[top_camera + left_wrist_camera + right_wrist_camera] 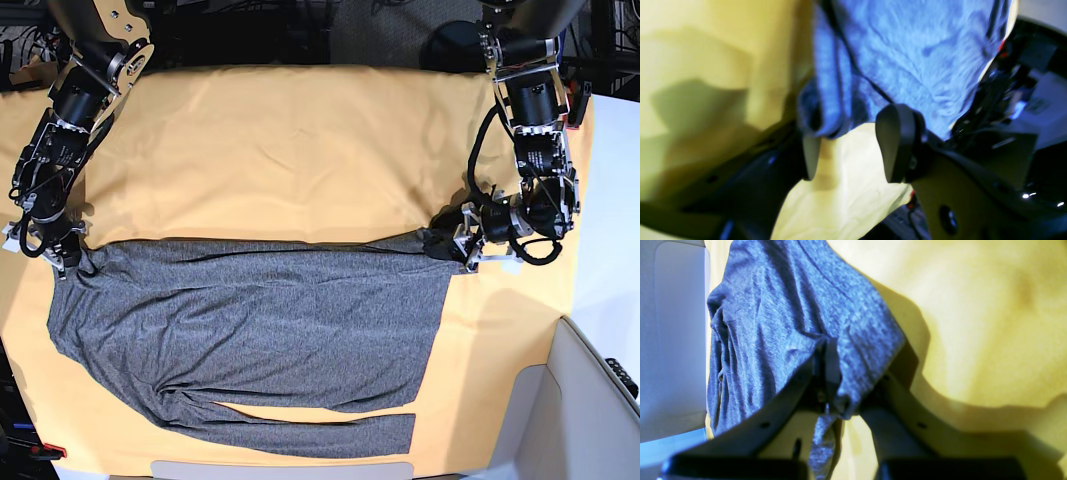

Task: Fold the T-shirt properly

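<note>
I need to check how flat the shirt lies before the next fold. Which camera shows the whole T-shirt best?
The base view: the T-shirt is spread across the yellow table cloth, only one top corner held, one sleeve along the bottom. The right wrist view shows only bunched fabric in the right pincer; the left wrist view, blurred, shows fabric at the left pincer.
</note>
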Robot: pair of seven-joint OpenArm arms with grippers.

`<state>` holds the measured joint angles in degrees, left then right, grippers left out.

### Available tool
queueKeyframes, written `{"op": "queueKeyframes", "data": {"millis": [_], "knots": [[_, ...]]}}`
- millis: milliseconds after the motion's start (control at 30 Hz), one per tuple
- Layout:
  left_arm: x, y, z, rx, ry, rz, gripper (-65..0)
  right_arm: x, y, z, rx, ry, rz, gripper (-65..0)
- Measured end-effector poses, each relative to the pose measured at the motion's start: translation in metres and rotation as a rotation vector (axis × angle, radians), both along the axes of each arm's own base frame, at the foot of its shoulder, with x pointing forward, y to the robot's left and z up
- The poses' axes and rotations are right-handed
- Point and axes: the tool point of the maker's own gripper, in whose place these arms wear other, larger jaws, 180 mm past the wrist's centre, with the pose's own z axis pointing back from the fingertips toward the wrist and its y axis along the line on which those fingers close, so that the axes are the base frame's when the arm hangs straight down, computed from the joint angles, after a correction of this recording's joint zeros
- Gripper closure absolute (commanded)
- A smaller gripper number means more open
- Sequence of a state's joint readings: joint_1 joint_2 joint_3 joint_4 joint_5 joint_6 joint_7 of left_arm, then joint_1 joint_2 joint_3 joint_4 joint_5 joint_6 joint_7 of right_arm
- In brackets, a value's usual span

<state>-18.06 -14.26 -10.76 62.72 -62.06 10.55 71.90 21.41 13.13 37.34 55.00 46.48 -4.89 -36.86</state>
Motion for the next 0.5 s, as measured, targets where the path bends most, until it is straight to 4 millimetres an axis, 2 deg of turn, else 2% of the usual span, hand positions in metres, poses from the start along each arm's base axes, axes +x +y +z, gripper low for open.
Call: {"op": "queueKeyframes", "data": {"millis": [200, 500], "knots": [[0.008, -0.015, 0.001, -0.011, -0.021, 0.011, -29.2, 0.000, 0.000, 0.000, 0.000, 0.001, 0.000, -3.5], [0.020, -0.011, 0.000, 0.010, -0.063, 0.082, -29.2, 0.000, 0.000, 0.000, -0.001, 0.001, 0.000, -3.5]]}}
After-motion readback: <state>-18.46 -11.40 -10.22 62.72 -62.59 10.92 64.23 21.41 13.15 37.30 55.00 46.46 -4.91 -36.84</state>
